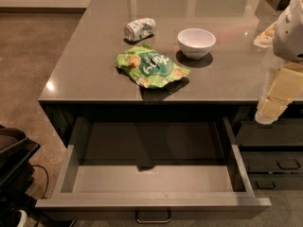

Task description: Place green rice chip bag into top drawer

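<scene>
Gaping top drawer (pixel 151 201) — green rice chip bag (pixel 152 69) on counter (pixel 90 65), jaws far right.

Brown speckled floor (pixel 28 65) is running along the left of a dark grey glossy counter surface (pixel 94 51), which is reflecting pale bands at its far end. A glare spot (pixel 49 85) is showing near its left edge. A pale wall base (pixel 42 1) is bordering the floor top left. Narrow dark drawers (pixel 279 163) are sitting lower right.

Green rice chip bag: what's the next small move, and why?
Probably swing the end effector, at the right front edge of the countertop, left over the green rice chip bag: it lies ungrasped on the countertop, and the top drawer already stands open.
</scene>
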You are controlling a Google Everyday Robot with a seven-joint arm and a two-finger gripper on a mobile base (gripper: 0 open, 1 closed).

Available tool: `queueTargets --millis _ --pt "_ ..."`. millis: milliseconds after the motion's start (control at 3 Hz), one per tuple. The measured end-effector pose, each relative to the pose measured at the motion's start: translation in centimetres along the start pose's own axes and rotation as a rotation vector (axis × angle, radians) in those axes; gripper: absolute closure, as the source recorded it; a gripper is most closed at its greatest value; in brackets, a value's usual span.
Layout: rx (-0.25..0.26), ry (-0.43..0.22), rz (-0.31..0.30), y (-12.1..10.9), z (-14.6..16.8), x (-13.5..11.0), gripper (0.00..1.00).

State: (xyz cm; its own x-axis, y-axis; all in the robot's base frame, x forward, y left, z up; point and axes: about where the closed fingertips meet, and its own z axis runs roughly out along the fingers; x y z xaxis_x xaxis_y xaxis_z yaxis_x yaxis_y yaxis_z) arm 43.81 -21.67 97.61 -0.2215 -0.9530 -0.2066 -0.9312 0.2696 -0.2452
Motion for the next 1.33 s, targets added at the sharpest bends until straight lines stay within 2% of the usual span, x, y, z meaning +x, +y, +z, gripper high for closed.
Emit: queueTargets --millis 333,667,1000,1333 --pt "0.009 -0.012 -0.007 -0.1 -0.2 -0.2 0.0" --pt "-0.021 -0.147 -0.046 -1.9 2.6 -2.0 0.0" --pt "-0.142 -0.389 -0.111 -2.8 7.5 -8.5 0.0" --pt "-0.254 -0.603 -0.17 -2.6 10.7 -15.8 0.0"
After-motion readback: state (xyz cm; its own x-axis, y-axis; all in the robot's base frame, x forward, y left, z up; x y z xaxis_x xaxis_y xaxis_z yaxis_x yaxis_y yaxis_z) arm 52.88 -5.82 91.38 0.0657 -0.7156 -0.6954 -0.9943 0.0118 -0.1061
